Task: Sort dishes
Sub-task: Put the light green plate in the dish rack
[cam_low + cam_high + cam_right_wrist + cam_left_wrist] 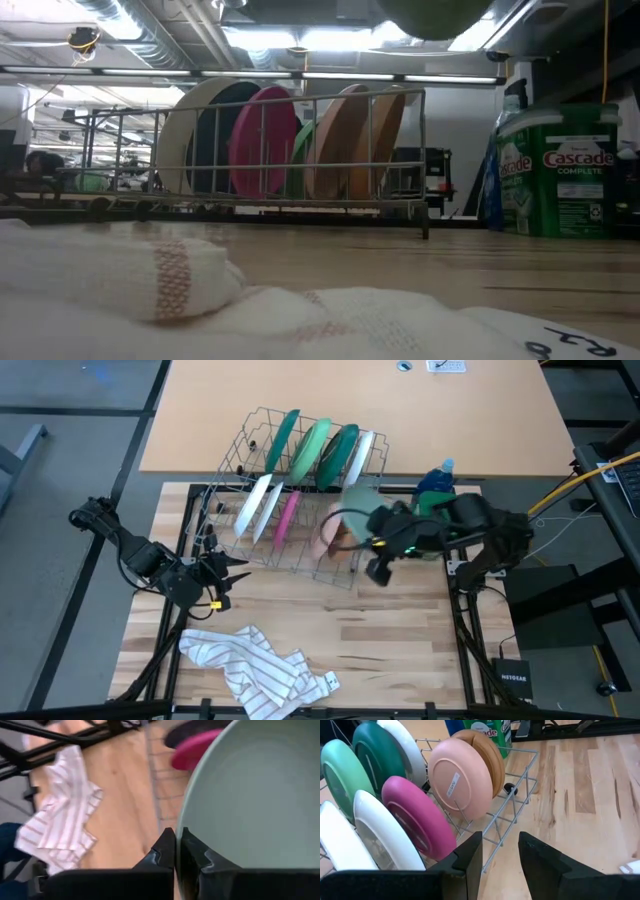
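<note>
a pale green dish is held by its rim in the right claw, whose fingers are pinched tight on the edge. the dish is carried above the near end of the wire rack, with a pink plate just beyond the claw in the rack. the left claw is partly open, holds nothing, and waits beside the rack, facing the magenta plate and the white plate. the step in hand is judged to be carrying the dish for sorting. next, the dish must be turned upright and its rim lowered into a free slot before release; a tilted entry could knock the neighbouring plates.
</note>
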Motion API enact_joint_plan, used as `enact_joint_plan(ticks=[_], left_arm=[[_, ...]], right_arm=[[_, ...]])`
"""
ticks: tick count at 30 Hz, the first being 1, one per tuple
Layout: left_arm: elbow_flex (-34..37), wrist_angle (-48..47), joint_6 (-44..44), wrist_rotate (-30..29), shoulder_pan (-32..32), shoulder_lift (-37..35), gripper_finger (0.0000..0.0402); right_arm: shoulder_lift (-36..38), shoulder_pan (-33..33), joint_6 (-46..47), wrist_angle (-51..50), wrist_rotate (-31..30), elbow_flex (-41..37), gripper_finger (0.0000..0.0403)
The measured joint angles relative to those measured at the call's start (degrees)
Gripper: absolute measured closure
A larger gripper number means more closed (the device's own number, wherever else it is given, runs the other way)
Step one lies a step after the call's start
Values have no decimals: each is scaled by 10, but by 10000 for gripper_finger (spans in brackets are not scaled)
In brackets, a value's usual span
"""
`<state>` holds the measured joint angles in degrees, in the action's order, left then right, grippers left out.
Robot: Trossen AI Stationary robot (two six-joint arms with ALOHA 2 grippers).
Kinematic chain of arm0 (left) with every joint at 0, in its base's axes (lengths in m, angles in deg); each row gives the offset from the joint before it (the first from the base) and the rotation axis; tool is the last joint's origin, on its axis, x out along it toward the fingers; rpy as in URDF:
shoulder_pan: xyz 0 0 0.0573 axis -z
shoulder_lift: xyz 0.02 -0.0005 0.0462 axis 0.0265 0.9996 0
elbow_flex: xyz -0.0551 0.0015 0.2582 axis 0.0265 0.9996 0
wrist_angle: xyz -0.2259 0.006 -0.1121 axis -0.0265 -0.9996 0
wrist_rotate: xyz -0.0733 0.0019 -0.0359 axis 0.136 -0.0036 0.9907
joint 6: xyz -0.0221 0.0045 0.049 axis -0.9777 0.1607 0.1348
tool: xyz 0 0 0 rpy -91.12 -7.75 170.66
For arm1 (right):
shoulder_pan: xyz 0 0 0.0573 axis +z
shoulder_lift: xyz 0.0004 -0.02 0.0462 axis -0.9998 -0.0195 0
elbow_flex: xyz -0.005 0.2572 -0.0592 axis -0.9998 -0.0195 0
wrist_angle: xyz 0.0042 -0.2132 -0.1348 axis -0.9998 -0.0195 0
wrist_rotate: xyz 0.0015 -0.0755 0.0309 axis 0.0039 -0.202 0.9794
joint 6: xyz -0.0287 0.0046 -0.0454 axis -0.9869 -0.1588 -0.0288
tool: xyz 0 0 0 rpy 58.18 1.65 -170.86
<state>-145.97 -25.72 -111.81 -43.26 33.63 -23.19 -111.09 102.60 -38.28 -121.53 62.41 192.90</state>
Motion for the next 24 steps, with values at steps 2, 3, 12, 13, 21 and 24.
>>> enact_joint_plan(ticks=[2, 3, 12, 13, 21, 24], left_arm=[[0, 0, -1, 0, 0, 0, 283], [0, 0, -1, 0, 0, 0, 283], [0, 0, 7, 0, 0, 0, 283], [0, 0, 9, 0, 0, 0, 283], [0, 0, 15, 0, 0, 0, 283], [0, 0, 15, 0, 0, 0, 283]], right_arm=[[16, 9, 18, -32, -32, -3, 397], [26, 13, 26, -31, -48, -10, 397], [141, 64, 108, 22, -179, -169, 397], [155, 69, 108, 57, -192, -198, 397], [239, 80, -43, 475, -248, -432, 397], [244, 76, -97, 631, -229, -513, 397]])
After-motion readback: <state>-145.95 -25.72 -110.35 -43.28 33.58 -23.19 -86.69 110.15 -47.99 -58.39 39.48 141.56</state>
